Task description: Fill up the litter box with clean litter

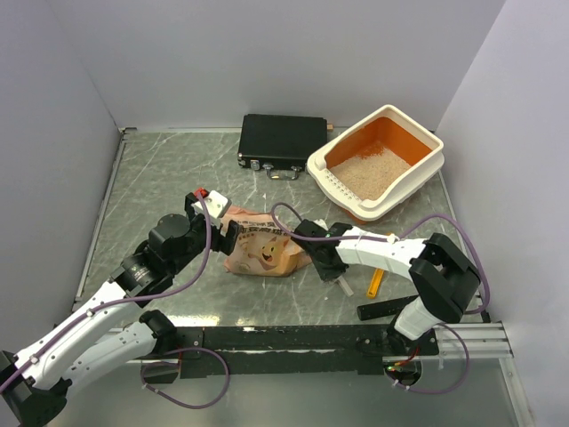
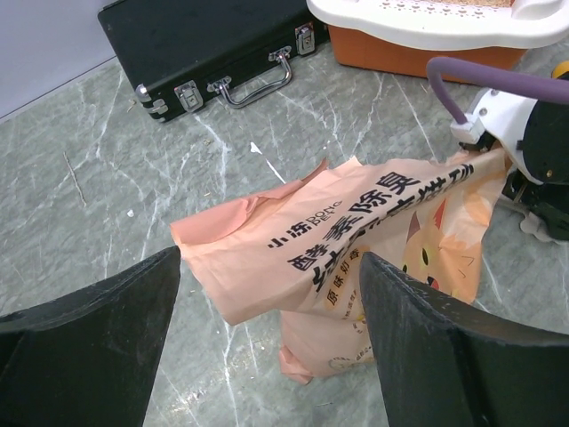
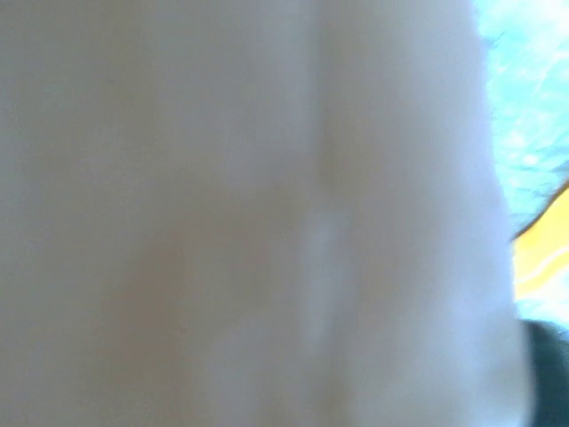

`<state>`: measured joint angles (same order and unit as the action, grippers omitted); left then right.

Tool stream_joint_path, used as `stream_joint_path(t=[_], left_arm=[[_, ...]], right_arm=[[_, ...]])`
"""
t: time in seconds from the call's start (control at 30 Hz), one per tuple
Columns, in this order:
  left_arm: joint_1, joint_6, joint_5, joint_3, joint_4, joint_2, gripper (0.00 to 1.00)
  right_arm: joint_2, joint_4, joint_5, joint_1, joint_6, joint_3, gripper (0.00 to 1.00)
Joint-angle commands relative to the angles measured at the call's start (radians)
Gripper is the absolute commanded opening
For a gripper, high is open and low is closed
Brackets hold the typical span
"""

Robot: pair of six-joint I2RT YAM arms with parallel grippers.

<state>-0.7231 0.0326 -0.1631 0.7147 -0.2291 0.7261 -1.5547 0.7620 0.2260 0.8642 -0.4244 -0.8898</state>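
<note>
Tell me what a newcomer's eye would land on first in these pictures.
The crumpled orange-brown paper bag with its cartoon cat stands out first, lying mid-table between the left gripper and the right gripper. Next comes the litter box at the far right, its orange floor partly covered with beige litter. A flat black case sits just to its left.

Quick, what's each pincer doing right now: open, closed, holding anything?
Left pincer: open, gripping nothing; the paper bag lies just ahead.
Right pincer: at the bag's edge; open or closed cannot be told.
</note>
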Motion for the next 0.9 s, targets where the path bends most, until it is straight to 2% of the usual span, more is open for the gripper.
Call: stream_joint_path(t=[0.0, 0.17, 0.37, 0.57, 0.77, 0.87], left_arm=[[-0.001, -0.008, -0.004, 0.003, 0.028, -0.005, 0.86], [-0.001, -0.008, -0.003, 0.002, 0.027, -0.005, 0.87], [-0.001, -0.005, -0.003, -0.001, 0.030, -0.013, 0.90], [-0.001, 0.000, 0.025, -0.006, 0.037, -0.031, 0.91], [-0.001, 0.000, 0.155, 0.052, 0.027, -0.057, 0.92], [-0.001, -0.026, 0.253, 0.127, -0.022, -0.039, 0.91]], right_arm=[[-0.035, -0.024, 0.003, 0.006, -0.007, -0.006, 0.20], [-0.024, -0.009, 0.018, 0.007, -0.011, -0.014, 0.00], [0.031, 0.045, 0.058, 0.009, -0.033, -0.024, 0.00], [0.217, 0.147, 0.116, 0.007, -0.094, -0.057, 0.00], [0.448, 0.299, 0.174, 0.009, -0.103, -0.187, 0.00], [0.555, 0.298, 0.113, 0.012, -0.061, -0.268, 0.00]])
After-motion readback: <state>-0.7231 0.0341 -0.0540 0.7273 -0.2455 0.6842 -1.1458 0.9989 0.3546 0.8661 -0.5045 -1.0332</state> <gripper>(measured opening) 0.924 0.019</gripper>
